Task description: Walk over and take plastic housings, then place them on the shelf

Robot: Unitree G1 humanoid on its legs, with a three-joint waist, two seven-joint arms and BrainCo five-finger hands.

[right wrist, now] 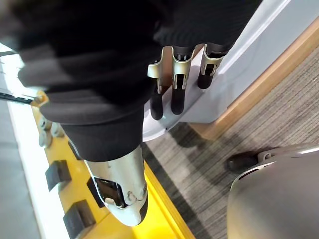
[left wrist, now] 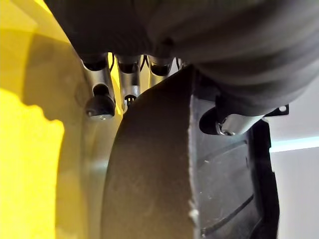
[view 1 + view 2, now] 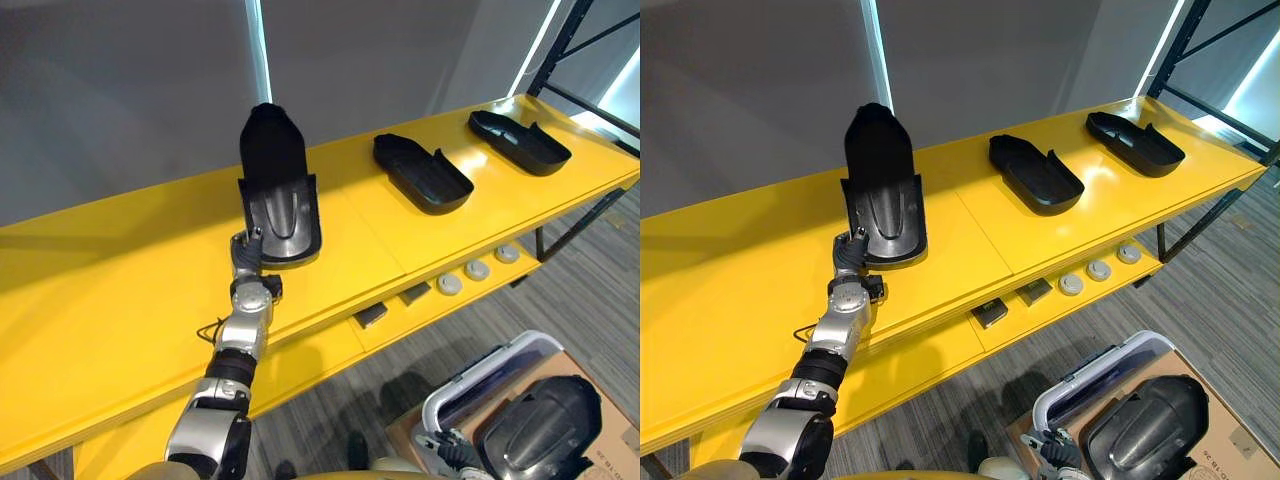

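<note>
A black plastic housing [image 3: 278, 190] stands on the yellow shelf [image 3: 120, 290], its narrow end pointing up. My left hand [image 3: 247, 258] grips its near rim. In the left wrist view, the fingers [image 2: 102, 97] are on one side of the housing's rim and the thumb [image 2: 234, 122] is on the other. Two more black housings [image 3: 421, 172] [image 3: 519, 140] rest further right on the shelf. My right hand [image 1: 174, 89] hangs low beside a white bin, fingers relaxed and holding nothing.
A cardboard box at the lower right holds another dark housing [image 3: 545, 425], with a white bin [image 3: 480, 385] beside it. The lower shelf level carries round discs [image 3: 477, 270] and small dark blocks [image 3: 370, 316]. A grey wall stands behind the shelf.
</note>
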